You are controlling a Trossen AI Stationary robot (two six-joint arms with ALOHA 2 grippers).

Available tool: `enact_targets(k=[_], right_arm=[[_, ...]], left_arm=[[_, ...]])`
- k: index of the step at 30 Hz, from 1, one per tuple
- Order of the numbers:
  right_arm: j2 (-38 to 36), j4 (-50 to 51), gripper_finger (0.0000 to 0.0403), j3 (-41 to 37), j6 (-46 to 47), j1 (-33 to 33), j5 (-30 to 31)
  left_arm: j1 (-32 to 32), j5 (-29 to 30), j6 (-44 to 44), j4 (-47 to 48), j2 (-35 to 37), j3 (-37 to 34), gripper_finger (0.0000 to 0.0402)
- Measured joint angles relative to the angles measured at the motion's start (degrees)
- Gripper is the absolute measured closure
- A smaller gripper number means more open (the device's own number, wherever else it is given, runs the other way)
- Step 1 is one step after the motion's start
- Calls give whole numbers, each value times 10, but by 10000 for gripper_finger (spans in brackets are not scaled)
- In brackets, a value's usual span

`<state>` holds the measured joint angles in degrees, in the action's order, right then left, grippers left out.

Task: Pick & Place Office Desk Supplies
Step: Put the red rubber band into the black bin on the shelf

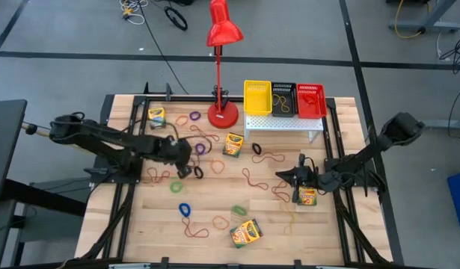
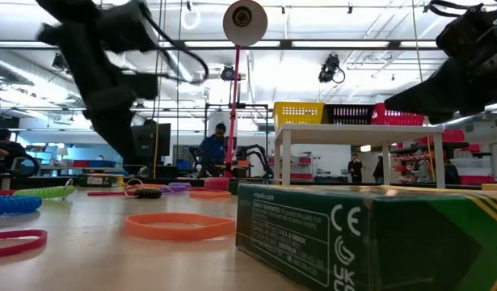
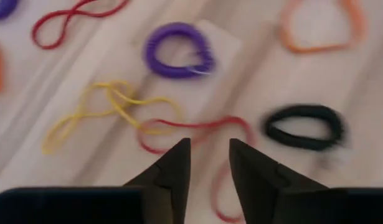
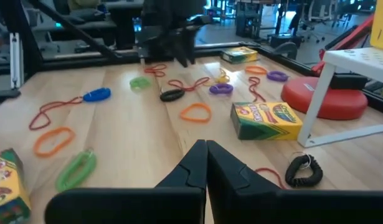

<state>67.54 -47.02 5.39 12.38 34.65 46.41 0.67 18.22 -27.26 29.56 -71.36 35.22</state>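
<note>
Several yellow-and-green crayon boxes lie flat on the table: one far left point(image 1: 156, 116), one mid-table point(image 1: 233, 143), one near the front point(image 1: 246, 233) and one beside my right gripper point(image 1: 307, 196). Thin rubber-band loops and coiled bands are scattered across the wood. My left gripper point(image 3: 208, 149) is open and hovers above a red loop point(image 3: 197, 127), with a yellow loop point(image 3: 104, 109), a purple coil point(image 3: 179, 51) and a black coil point(image 3: 303, 126) close by. My right gripper point(image 4: 207, 152) is shut, above the table right of centre point(image 1: 283, 178), touching nothing.
A red desk lamp stands on its round base point(image 1: 223, 113) at the far middle. Beside it a white perforated stand point(image 1: 283, 123) carries a yellow bin point(image 1: 257, 97), a black bin point(image 1: 283, 99) and a red bin point(image 1: 310, 100). A dark frame point(image 1: 339, 161) edges the table.
</note>
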Motion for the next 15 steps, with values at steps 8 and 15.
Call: enact_targets(k=[8, 15], right_arm=[[0, -13, 397, 0, -11, 0, -2], [0, -17, 397, 0, -13, 0, -3]], left_arm=[[162, -72, 95, -34, -25, 0, 250], [212, -127, 143, -53, -53, 0, 241]])
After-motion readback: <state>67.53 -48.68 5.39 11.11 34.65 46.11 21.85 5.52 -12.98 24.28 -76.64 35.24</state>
